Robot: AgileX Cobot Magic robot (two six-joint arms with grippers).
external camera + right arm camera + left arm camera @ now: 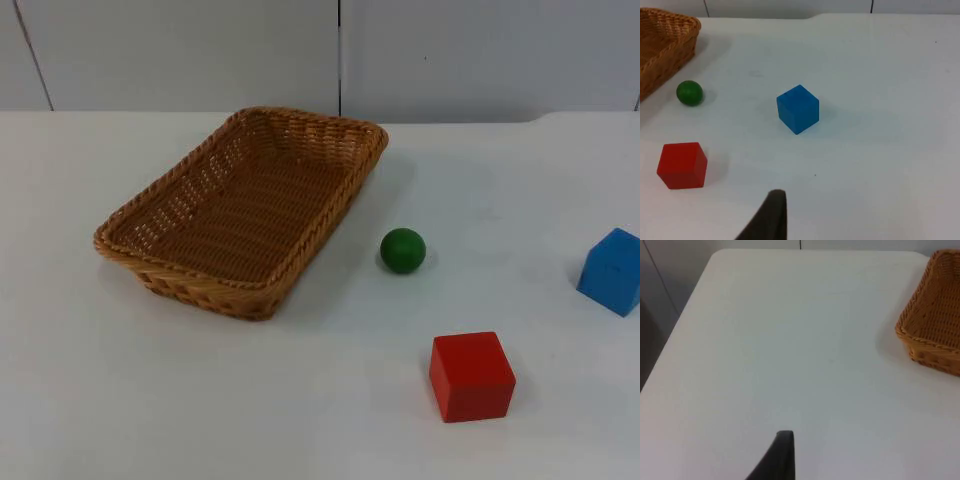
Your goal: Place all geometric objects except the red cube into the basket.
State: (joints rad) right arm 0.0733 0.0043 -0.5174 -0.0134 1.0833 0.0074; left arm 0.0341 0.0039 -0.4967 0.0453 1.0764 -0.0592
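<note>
An empty woven basket [150, 262] lies at the table's left centre, turned at an angle. A green ball [403, 250] rests just right of its near corner. A red cube [471, 375] sits nearer the front, and a blue cube [610, 271] stands at the far right edge. My right gripper [771, 220] waits above the table, short of the blue cube [798, 108], with the red cube [682, 165] and green ball [690, 93] off to one side. My left gripper [782, 457] waits over bare table, away from the basket's corner [932, 332].
A grey partition wall [340, 50] closes off the table at the back. The table's far left corner and edge [700, 280] lie beyond my left gripper. White table surface stretches along the front and left of the basket.
</note>
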